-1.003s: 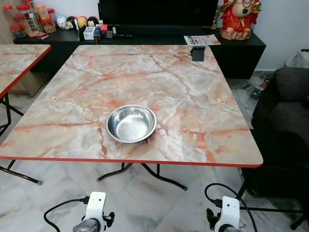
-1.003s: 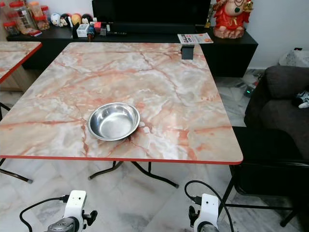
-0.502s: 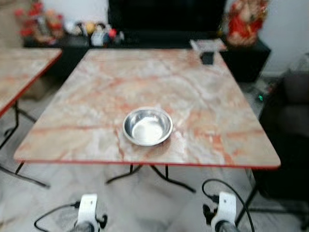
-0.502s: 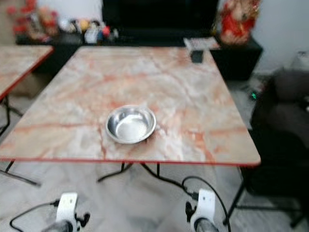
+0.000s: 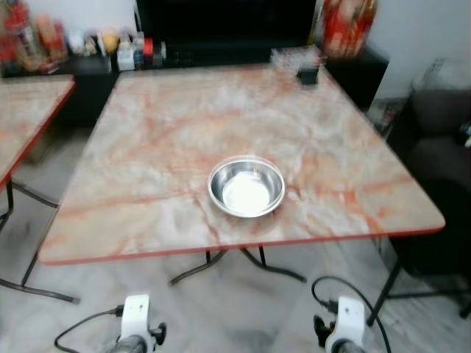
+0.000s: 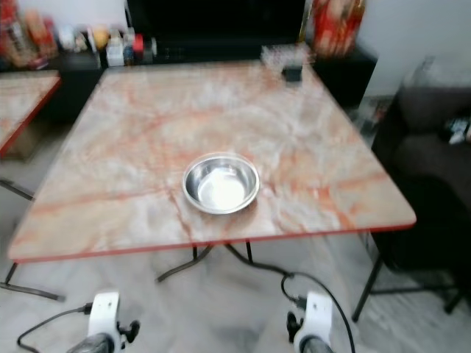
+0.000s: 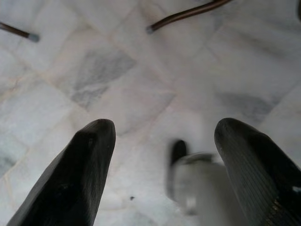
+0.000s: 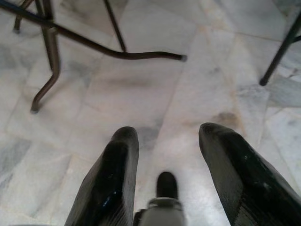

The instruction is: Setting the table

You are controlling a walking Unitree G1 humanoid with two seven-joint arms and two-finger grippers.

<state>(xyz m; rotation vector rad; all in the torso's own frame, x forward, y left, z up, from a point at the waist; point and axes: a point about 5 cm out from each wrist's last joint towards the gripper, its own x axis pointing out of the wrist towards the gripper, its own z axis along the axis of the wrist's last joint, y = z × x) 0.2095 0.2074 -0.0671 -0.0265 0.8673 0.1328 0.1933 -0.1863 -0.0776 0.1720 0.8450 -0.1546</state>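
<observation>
Both grippers, left gripper (image 7: 162, 141) and right gripper (image 8: 167, 150), hang spread above marble floor (image 8: 141, 89) before the marbled table (image 5: 184, 125).

Marble table (image 5: 162, 132), steel bowl (image 5: 246, 187)

The desk (image 5: 162, 147) is veined marble print, cream and grey streaked with salmon-orange, and edged in a thin red band. On it sits a bowl (image 5: 246, 186) of bright silver, its hollow glaring white. A second desk (image 5: 26, 110) at the left carries the same marble print and red edge. The floor (image 7: 117, 70) is white marble tile clouded with grey. The left hand (image 7: 162, 174) and the right hand (image 8: 164, 174) both have glossy black fingers. The long cabinet (image 5: 81, 70) behind is black, the figure (image 5: 346, 26) on it red and gold, and the sofa (image 5: 441, 147) is dark grey
</observation>
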